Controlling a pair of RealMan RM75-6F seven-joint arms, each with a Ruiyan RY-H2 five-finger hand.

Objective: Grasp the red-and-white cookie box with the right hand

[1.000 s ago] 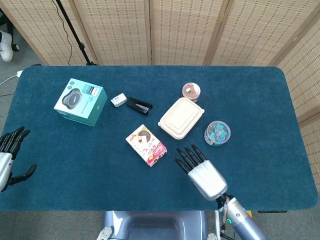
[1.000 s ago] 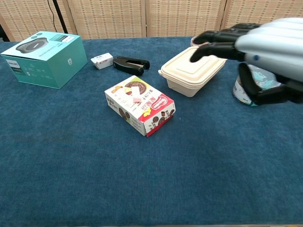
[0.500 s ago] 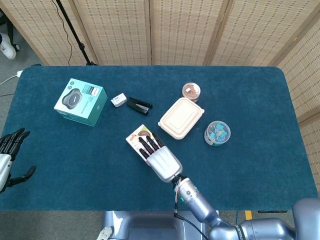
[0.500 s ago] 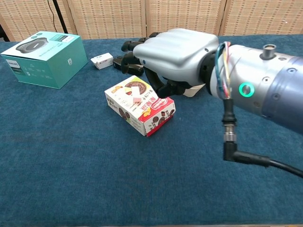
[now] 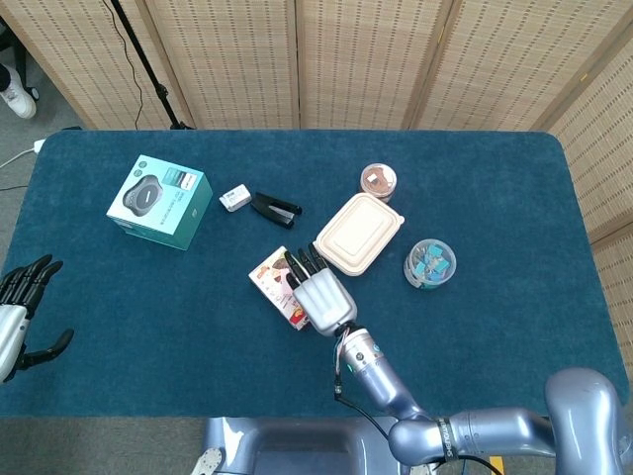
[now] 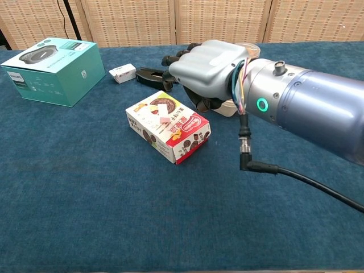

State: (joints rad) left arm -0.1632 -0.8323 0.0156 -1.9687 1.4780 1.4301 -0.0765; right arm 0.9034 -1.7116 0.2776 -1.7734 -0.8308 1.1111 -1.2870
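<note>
The red-and-white cookie box lies flat on the blue table, printed with chocolate cookies. In the head view my right hand covers the box's right half, so only the left part of the cookie box shows. In the chest view the right hand hangs above and just behind the box's far right edge. Its fingers stretch out apart and it holds nothing. Whether it touches the box I cannot tell. My left hand is open at the table's left edge, far from the box.
A beige lunch container sits right behind the hand. A black stapler and a small white box lie further back. A teal carton stands at the back left, with a clip tub and a brown-filled cup to the right.
My right hand swept left from the table's front right to over the cookie box, then shifted slightly back and right. The box and the left hand stayed put.
</note>
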